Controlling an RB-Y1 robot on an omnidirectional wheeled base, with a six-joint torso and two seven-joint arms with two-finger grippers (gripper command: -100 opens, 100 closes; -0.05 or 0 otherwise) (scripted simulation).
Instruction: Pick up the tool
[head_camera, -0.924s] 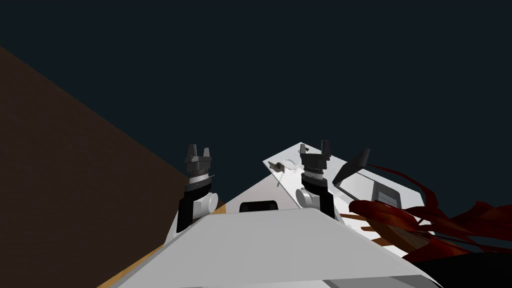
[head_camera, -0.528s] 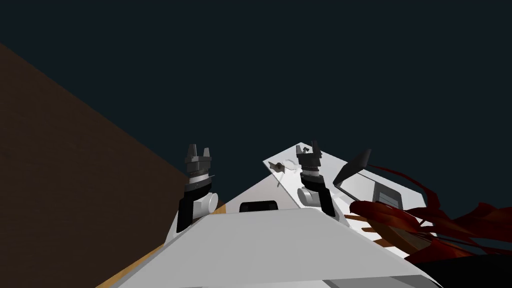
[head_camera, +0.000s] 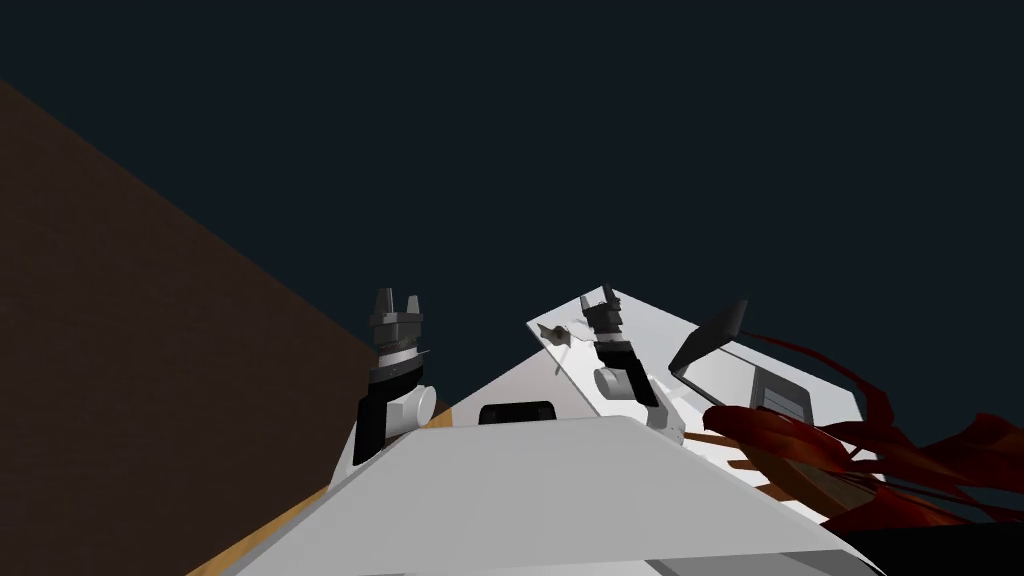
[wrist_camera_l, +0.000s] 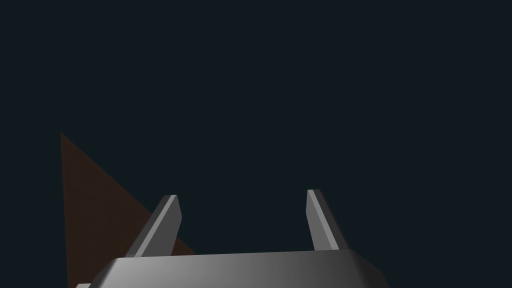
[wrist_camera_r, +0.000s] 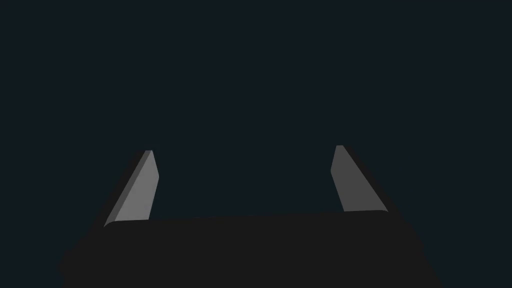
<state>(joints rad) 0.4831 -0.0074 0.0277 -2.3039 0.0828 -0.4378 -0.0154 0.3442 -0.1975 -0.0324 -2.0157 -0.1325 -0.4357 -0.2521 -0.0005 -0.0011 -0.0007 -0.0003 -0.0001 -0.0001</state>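
A small dark-headed tool (head_camera: 549, 332) with a pale handle lies near the left edge of a white tabletop (head_camera: 655, 325). My right gripper (head_camera: 598, 298) hangs over the table's far corner, a little to the right of the tool and beyond it. It covers the spot where a smaller dark item lay earlier. Its fingers (wrist_camera_r: 142, 185) stand open with nothing between them, facing only empty dark background in the right wrist view. My left gripper (head_camera: 397, 298) is raised to the left of the table, open and empty (wrist_camera_l: 242, 192).
A dark slanted panel (head_camera: 710, 330) and a grey boxy device (head_camera: 775, 385) sit on the table's right part. Dark red leaves (head_camera: 820, 445) spread over its near right side. A brown wall (head_camera: 120, 350) runs along the left.
My right arm has swung left and forward over the table, bringing the gripper closer to the tool and over the far corner. The left arm has stayed still.
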